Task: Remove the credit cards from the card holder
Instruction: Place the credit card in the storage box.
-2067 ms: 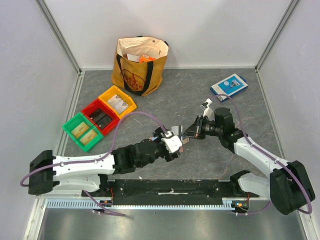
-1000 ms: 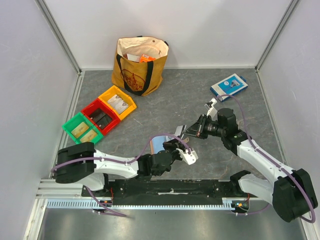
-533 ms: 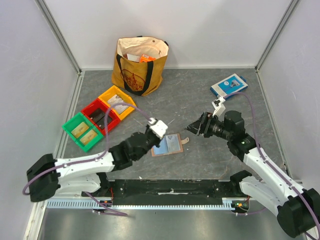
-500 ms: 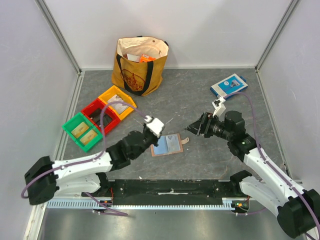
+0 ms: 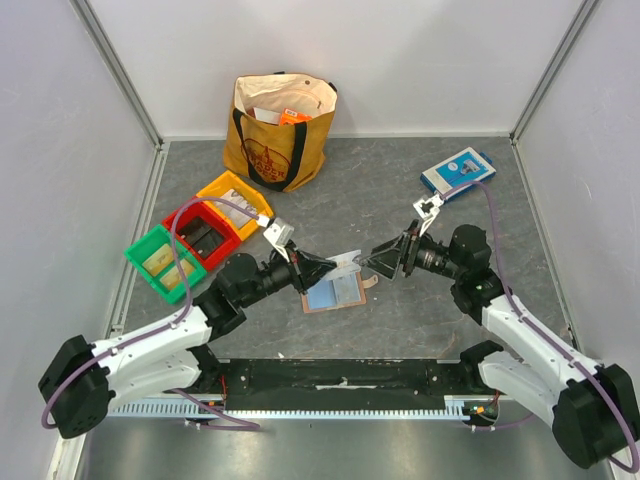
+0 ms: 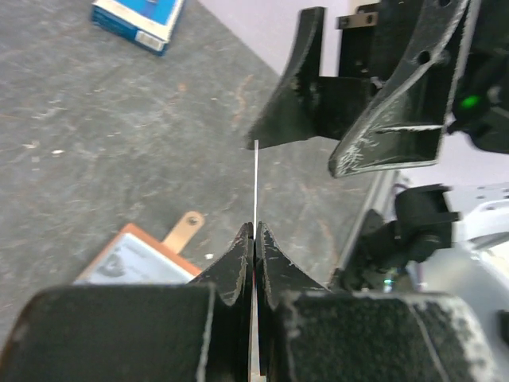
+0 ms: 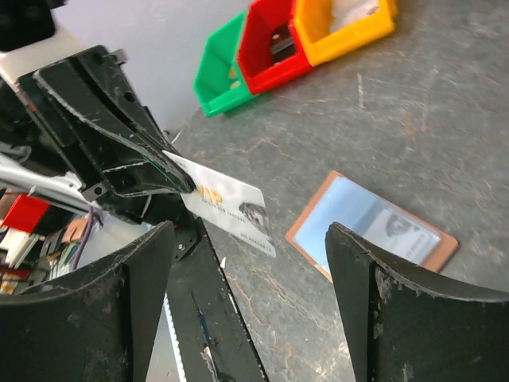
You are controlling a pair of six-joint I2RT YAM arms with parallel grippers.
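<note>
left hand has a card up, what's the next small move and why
Probably ease the right hand forward around the card: it stands open facing the card's free end, which the shut left hand holds out.

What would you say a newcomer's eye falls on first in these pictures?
The two grippers nearly meet in the middle: the left gripper pinches a pale credit card in the air, while the right gripper stands open just beyond its free edge. Beneath them the card holder lies open, lining up, and a mustard tote bag stands at the back.
</note>
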